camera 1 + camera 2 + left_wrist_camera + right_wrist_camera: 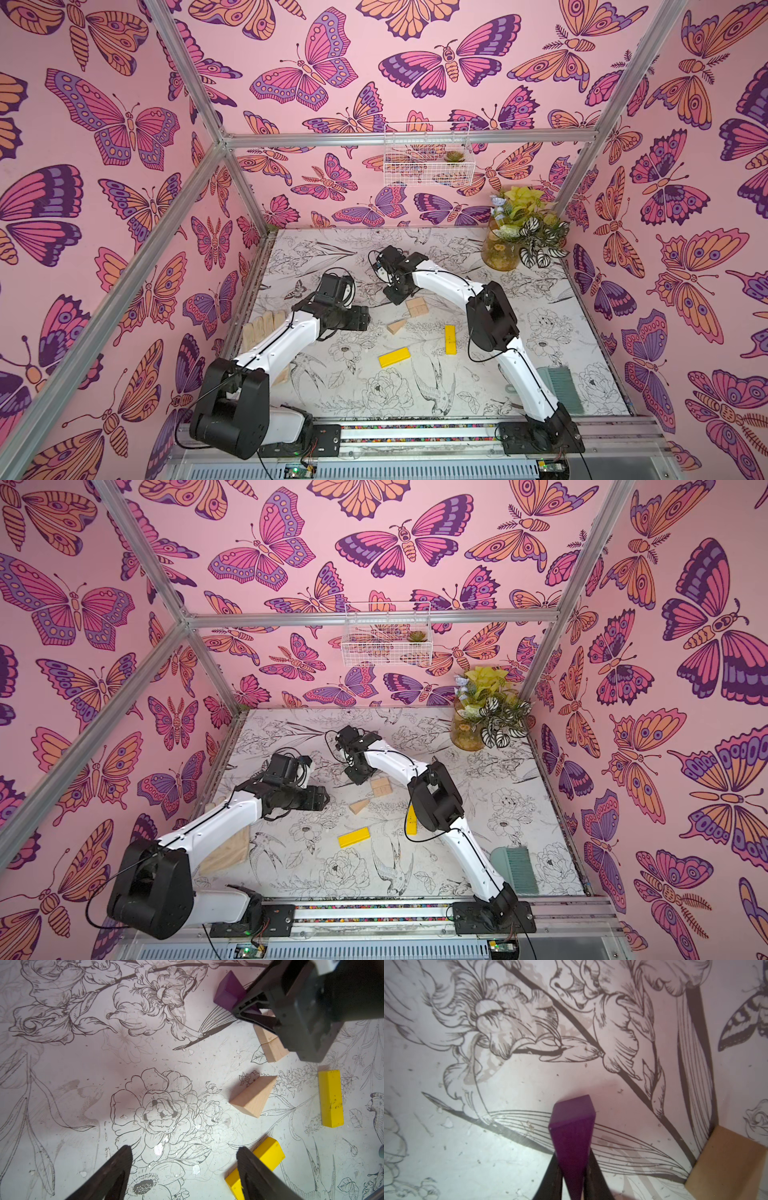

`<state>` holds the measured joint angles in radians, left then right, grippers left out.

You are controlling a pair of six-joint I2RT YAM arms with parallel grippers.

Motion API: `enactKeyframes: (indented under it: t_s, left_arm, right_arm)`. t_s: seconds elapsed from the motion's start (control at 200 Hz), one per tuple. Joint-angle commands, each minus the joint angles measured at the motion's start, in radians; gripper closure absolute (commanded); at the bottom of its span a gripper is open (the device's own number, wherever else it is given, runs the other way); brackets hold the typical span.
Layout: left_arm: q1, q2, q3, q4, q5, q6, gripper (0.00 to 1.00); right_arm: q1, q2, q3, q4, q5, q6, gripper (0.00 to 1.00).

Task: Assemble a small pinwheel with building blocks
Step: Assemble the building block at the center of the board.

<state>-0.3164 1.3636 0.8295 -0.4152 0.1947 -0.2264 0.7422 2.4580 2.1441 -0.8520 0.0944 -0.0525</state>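
Tan rectangular blocks (417, 308), two side by side and touching, lay near the middle of the worktop (561, 316) in both top views. The right hand (394, 296) pointed down just beside them, toward the far edge. A tan wedge (397, 326) lay a little nearer the front edge. The right yellow bar (450, 339) and left yellow bar (394, 357) lay nearer still, all apart from one another. The left hand (365, 319) hovered left of the wedge, pointing toward it. A beige glove (262, 326) lay by the left edge under the left arm (282, 340), a teal brush (559, 388) lay near the front right corner, and a vase of plants (500, 253) stood in the far right corner.

The left wrist view showed the left hand (184, 1148) with its jaws spread wide and nothing between them, above bare worktop. The left yellow bar (268, 1155) lay just beside one finger. Farther off, the right hand (241, 1011) pinched the purple wedge (227, 991), which sat beside the tan rectangular blocks (270, 1047). Whether the wedge touched the worktop could not be told.

The right wrist view showed the right hand's fingers (550, 1178) closed tight on the narrow end of the purple wedge (572, 1126). Its thick end pointed away from the hand, and a corner of the tan rectangular blocks (729, 1165) showed off to one side.
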Motion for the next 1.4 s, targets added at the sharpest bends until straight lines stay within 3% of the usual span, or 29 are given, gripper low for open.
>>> enactKeyframes:
  t_s: [0.0, 0.967, 1.397]
  left_arm:
    - [-0.011, 0.015, -0.014, 0.01, 0.011, -0.005, 0.18]
    - [-0.033, 0.043, -0.007, 0.017, 0.003, -0.011, 0.17]
    - [-0.036, 0.045, -0.008, 0.019, -0.002, -0.01, 0.16]
  right_arm:
    - [-0.014, -0.02, -0.032, -0.024, 0.013, -0.003, 0.83]
    - [-0.014, 0.042, 0.026, -0.01, -0.05, 0.005, 0.78]
    - [-0.018, 0.037, 0.031, -0.008, -0.046, 0.016, 0.65]
